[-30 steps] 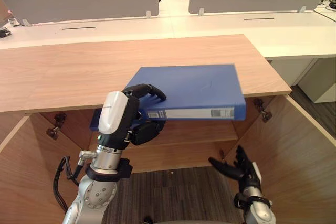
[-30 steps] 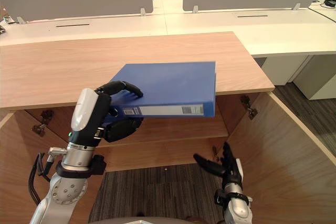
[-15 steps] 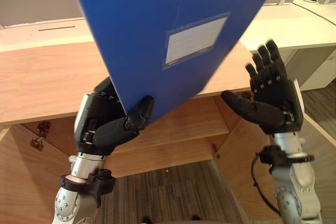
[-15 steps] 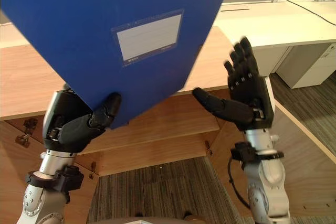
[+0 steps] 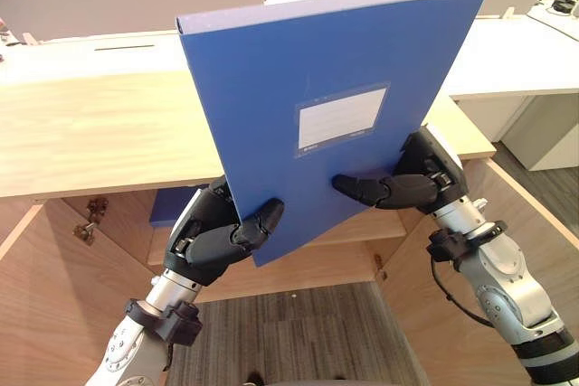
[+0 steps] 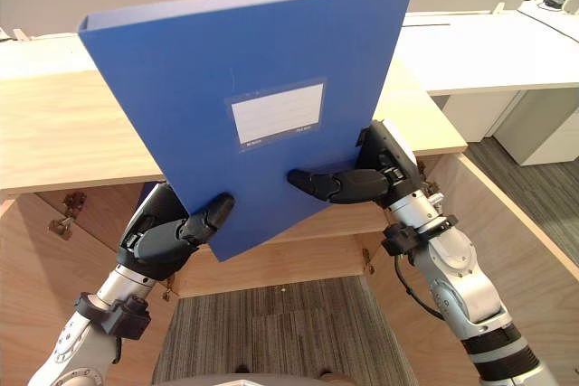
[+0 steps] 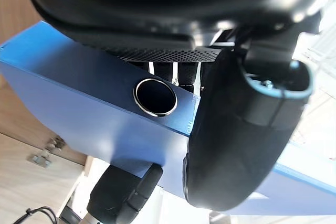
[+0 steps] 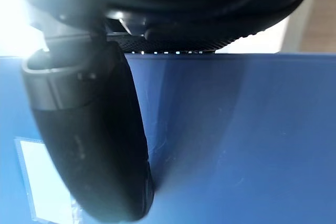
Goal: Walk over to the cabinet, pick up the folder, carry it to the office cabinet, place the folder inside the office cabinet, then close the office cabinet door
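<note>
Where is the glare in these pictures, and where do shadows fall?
Right wrist view: strong light washes out the corner beside the right robot hand, which casts a soft shadow on the blue folder. Left wrist view: similar glare past the left robot hand. Left eye view: the cabinet top is brightly lit, its inside shaded.

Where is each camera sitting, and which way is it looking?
Left eye: on the head, looking down at the folder before the cabinet; left hand and right hand grip it.
Right eye: same, from slightly to the right.
Left wrist: along its thumb onto the folder's edge.
Right wrist: along its thumb onto the folder's front.
Both eyes share the whole scene.
</note>
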Tool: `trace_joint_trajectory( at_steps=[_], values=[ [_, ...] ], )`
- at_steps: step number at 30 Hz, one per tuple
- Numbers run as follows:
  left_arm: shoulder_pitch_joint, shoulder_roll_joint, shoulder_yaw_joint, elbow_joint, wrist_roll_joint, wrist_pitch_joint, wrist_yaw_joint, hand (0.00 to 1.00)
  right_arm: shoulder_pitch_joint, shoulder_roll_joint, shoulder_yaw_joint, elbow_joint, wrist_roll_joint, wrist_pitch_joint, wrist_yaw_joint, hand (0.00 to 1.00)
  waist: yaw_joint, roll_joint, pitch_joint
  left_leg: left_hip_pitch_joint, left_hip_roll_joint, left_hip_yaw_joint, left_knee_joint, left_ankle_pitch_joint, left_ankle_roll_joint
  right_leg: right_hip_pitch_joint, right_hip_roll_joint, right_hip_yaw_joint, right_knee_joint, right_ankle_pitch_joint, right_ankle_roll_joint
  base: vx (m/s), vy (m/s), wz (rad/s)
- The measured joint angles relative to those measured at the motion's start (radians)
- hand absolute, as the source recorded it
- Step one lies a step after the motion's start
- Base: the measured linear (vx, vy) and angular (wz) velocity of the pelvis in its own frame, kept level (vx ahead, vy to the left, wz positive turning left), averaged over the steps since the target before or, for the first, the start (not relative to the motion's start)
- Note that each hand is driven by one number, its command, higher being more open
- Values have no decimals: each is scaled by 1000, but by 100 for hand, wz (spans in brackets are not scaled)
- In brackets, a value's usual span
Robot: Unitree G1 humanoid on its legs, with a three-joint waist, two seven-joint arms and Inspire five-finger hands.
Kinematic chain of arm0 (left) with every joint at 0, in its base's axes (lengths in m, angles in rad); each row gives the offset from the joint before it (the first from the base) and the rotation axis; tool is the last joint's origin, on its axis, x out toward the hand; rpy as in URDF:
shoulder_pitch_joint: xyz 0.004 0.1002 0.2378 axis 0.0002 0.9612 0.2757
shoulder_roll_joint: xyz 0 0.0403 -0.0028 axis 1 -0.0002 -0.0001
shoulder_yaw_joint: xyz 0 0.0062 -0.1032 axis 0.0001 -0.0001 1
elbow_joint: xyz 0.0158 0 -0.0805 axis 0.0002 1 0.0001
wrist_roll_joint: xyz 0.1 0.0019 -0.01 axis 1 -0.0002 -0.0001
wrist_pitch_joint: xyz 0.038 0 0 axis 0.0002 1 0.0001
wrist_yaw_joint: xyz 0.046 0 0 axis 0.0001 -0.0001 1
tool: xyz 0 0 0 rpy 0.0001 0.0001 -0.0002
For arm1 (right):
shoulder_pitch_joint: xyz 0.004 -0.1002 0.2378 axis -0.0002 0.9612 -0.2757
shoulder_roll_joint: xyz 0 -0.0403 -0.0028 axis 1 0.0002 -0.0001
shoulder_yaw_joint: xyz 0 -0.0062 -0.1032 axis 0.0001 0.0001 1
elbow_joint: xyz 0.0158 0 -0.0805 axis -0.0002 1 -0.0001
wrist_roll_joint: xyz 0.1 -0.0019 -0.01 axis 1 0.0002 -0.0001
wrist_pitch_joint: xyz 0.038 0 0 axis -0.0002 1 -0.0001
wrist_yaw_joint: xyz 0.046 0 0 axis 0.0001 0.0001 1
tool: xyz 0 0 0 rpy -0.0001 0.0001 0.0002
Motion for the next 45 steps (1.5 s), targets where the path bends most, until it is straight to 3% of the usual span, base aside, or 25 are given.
trace_joint_trajectory(
  at_steps=[5, 6, 14, 20, 23, 27, 31, 36, 39, 41, 45],
  values=[
    [0, -20, 2, 21, 27, -3, 13, 0, 1, 33, 11, 1, 7, 0, 10, 0, 11, 1, 0, -5, -3, -13, 0, 6, 2, 2, -3, -14, 0, 0, 0, -26, -16, 8],
    [-1, -71, 12, 21, 80, -7, 28, 100, 5, 93, -2, -1, -4, 0, 15, 0, 11, 1, -1, -9, -4, -19, -1, 8, 2, 2, -4, -20, 0, 0, 0, -33, -14, 12],
    [-16, -404, 143, 16, 433, -78, 86, 100, 10, 407, -66, -33, -171, 13, -10, 0, 42, 2, -2, -25, -8, -54, -3, 20, 5, 1, -8, -52, -2, -1, -1, -28, -12, 13],
    [-13, -543, 313, 35, 631, -107, 217, 100, 12, 462, -99, -65, -206, 13, -23, 0, 49, 3, -2, -37, -12, -84, -1, 27, 7, 9, -12, -81, -5, 0, -1, -6, -9, 14],
    [-6, -571, 381, 85, 643, -125, 259, 100, 13, 478, -146, -75, -204, 12, -26, 0, 53, 4, -3, -43, -15, -99, -5, 29, 8, 12, -15, -97, -9, -1, 0, -25, -8, 16],
    [22, -588, 489, 257, 644, -115, 293, 100, 15, 472, -161, -95, -204, 12, -22, 0, 53, 5, -3, -47, -15, -103, -6, 30, 7, 11, -15, -103, -10, -1, -1, -19, -6, 5],
    [28, -587, 495, 472, 598, -72, 289, 100, 16, 454, -141, -96, -207, 12, -21, 0, 54, 4, -4, -59, -15, -110, -6, 34, 8, 0, -16, -111, -10, -1, -1, -15, -4, 5],
    [14, -561, 454, 774, 624, -17, 253, 100, 14, 406, 50, -54, -271, 12, -16, 0, 52, 1, -9, -75, -13, -110, -6, 36, 5, -16, -14, -111, -11, -1, -1, 0, 0, 0],
    [-40, -526, 421, 983, 670, 1, 241, 100, -22, 378, 230, 56, -364, 23, -8, 0, 56, -5, -7, -111, -7, -109, 0, 46, 3, -61, -13, -109, 7, -1, -2, -10, 0, -2],
    [-134, -480, 384, 1149, 698, 7, 242, 100, -105, 375, 344, 168, -445, 41, 0, 0, 70, -13, 46, -175, 4, -102, 49, 42, 3, -124, -13, -96, 48, -1, -6, -73, 2, -9],
    [-283, -443, 371, 1310, 737, 8, 249, 100, -249, 403, 399, 316, -601, 61, -27, 0, 80, -11, 184, -327, 32, -98, 224, -13, 4, -255, -10, -81, 162, -15, -22, -171, -8, -11]
  ],
)
